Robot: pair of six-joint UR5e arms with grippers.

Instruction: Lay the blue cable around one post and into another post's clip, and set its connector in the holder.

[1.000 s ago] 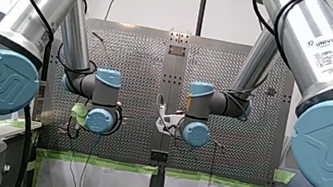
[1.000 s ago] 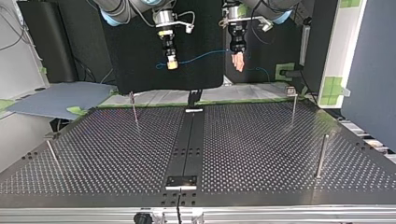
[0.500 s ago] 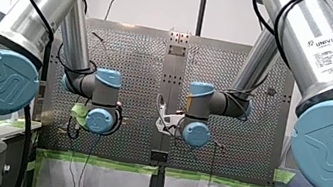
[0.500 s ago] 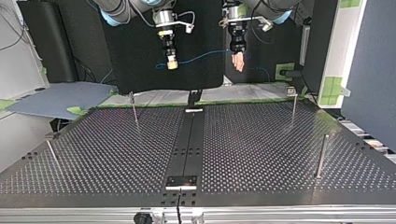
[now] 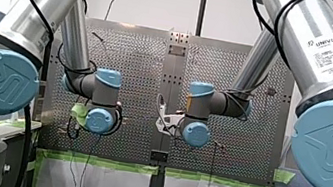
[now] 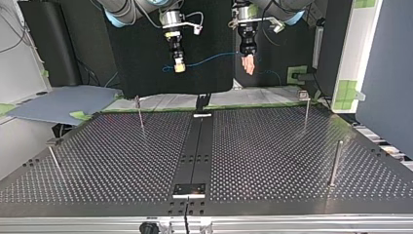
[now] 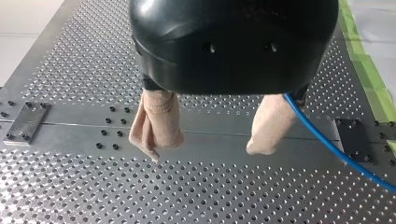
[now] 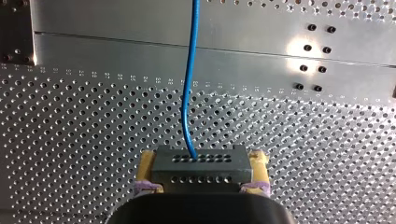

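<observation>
**Q:** Front view first?
**A:** My left arm [image 5: 104, 91] and my right arm [image 5: 200, 104] hang over the table [image 5: 144, 59]. Both grippers are hidden beneath them, so I cannot read either one here.

**Q:** Top view?
**A:** My right gripper [image 6: 179, 68], at eleven o'clock, pinches the cable [image 6: 214, 58] by its end. The cable runs toward one o'clock, past my left gripper [image 6: 249, 67]. Both are clear of the posts [image 6: 140, 113].

**Q:** Left wrist?
**A:** Fingers [image 7: 156, 123] spread, nothing between them. The cable lies along the outside of one.

**Q:** Right wrist?
**A:** Pads [image 8: 146, 163] pressed on the connector [image 8: 200, 169], and the cable leaves at the gripper's twelve o'clock.

**Q:** Which step?
**A:** Carrying, I judge, with nothing routed yet. Next I must bring the cable down around a post, with slack enough not to tug the connector.
</observation>
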